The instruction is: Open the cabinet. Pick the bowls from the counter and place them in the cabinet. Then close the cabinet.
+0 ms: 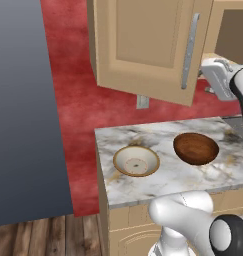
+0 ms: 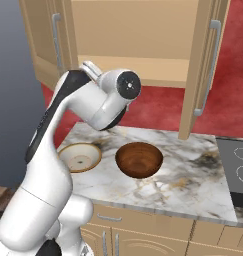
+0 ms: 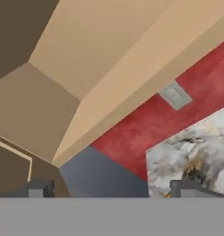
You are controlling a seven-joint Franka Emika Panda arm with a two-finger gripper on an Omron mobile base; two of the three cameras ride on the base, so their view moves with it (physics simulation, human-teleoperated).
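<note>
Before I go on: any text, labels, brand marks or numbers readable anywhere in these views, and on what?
None: no readable text in any view.
The cabinet doors and handles are plain.
The cream bowl has only a dark speck at its centre, no lettering.
The brown bowl and the counter show only grain and veining.
The grey wall plate is blank.

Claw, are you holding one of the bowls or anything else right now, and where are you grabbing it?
Nothing is held. The claw is open with empty space between its fingers. Both bowls, the white one and the brown one, sit on the counter.
</note>
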